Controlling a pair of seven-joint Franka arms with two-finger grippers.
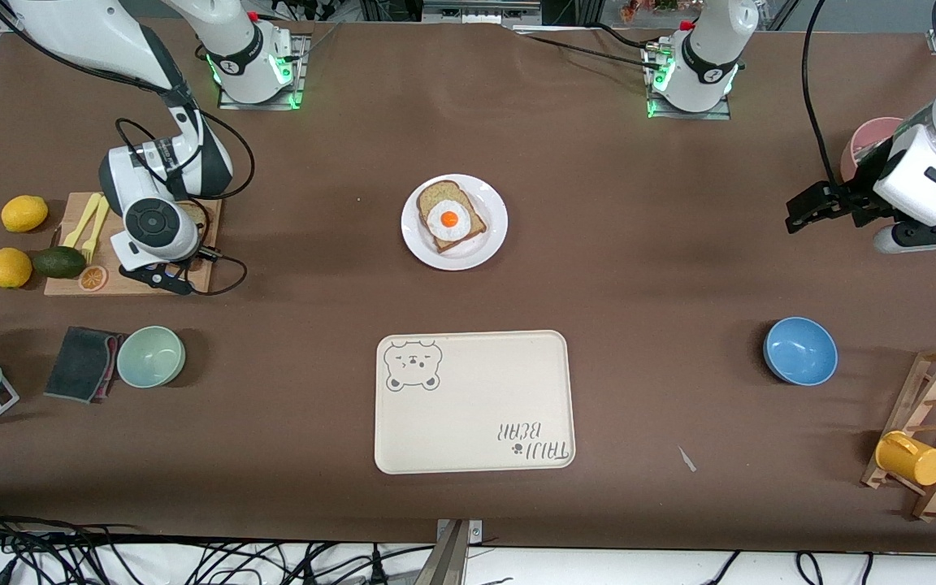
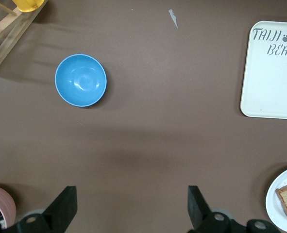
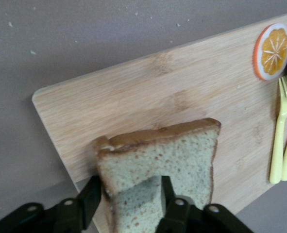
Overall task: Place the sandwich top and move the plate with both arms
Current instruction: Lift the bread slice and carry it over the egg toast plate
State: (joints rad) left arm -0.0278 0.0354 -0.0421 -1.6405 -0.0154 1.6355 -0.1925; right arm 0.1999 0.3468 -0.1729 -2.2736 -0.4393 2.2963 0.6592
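The sandwich top point(image 3: 158, 160), a speckled tan slice with a brown crust, sits between the fingers of my right gripper point(image 3: 128, 199) over the wooden cutting board point(image 3: 148, 92). The gripper is closing on the slice, which is tilted up off the board. In the front view the right hand point(image 1: 151, 223) hides the gripper, and only a bit of the slice point(image 1: 192, 213) peeks out. The white plate point(image 1: 492, 244) lies mid-table and holds a bread slice with a fried egg point(image 1: 450, 218). My left gripper point(image 1: 801, 215) hangs open and empty over bare table at the left arm's end point(image 2: 131, 204).
Two lemons point(image 1: 23, 213), an avocado point(image 1: 59, 262), an orange slice point(image 1: 93, 278) and yellow cutlery point(image 1: 88, 223) lie on or beside the board. The cream bear tray point(image 1: 474, 400), a green bowl point(image 1: 150, 356), a blue bowl point(image 1: 799, 350), a pink cup point(image 1: 870, 142) and a mug rack point(image 1: 935, 435) are also on the table.
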